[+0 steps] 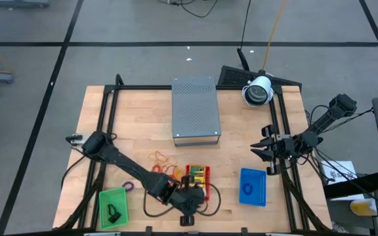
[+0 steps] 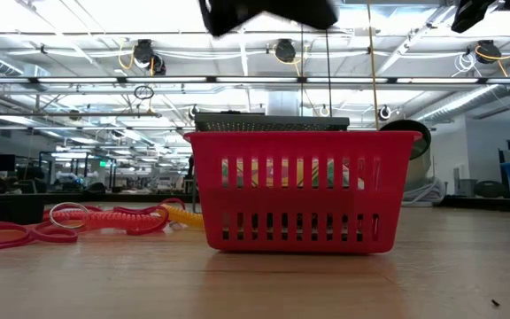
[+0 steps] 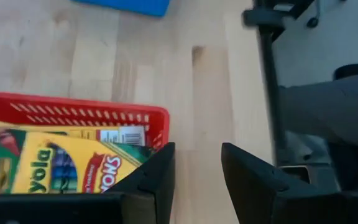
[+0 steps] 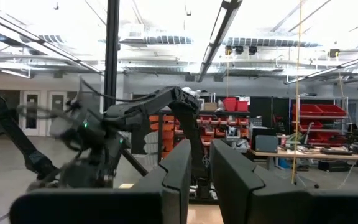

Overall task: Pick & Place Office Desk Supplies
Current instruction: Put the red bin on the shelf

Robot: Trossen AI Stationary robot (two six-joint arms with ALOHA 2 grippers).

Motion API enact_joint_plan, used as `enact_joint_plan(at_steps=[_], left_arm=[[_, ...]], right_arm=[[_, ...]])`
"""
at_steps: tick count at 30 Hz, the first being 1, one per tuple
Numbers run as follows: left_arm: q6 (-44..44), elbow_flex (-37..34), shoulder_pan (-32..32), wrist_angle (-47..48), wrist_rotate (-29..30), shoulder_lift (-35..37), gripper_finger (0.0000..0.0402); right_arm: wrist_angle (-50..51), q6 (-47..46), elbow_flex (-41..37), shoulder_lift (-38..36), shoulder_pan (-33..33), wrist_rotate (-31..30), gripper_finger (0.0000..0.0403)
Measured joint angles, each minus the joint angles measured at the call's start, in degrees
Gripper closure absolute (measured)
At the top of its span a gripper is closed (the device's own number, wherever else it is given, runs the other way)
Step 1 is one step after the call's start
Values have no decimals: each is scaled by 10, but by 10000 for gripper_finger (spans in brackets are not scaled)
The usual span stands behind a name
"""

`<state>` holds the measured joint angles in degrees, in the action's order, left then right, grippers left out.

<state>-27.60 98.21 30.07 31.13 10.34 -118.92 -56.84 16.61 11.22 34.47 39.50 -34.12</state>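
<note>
One "Crayola" crayon packet (image 3: 55,165), red tray (image 3: 73,111).

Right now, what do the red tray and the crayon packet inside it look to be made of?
Red tray: looks like moulded plastic, slightly glossy, with even slotted walls. Crayon packet: likely printed card, smooth yellow-and-green face with lettering and a barcode label. The left gripper is open at the tray's edge.

Bright overhead ceiling lights, glare in low view; right wrist view motion-blurred.

Left gripper (image 1: 190,204) jaws slightly parted; right gripper (image 1: 260,149) waits raised, jaws narrowly apart.
</note>
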Motion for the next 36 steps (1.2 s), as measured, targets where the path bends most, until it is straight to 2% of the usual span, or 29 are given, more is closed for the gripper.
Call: enact_joint_plan(at_steps=[7,12,33,36], left_arm=[[-28,0,2,6,-3,-40,261],[-31,0,2,22,7,-47,261],[-97,-5,1,83,19,-71,261],[-97,-6,1,84,7,-83,275]], right_arm=[[-3,-5,0,1,0,14,353],[-8,-5,0,1,0,29,353],[-12,-7,0,1,0,29,353],[-12,-7,0,1,0,29,353]])
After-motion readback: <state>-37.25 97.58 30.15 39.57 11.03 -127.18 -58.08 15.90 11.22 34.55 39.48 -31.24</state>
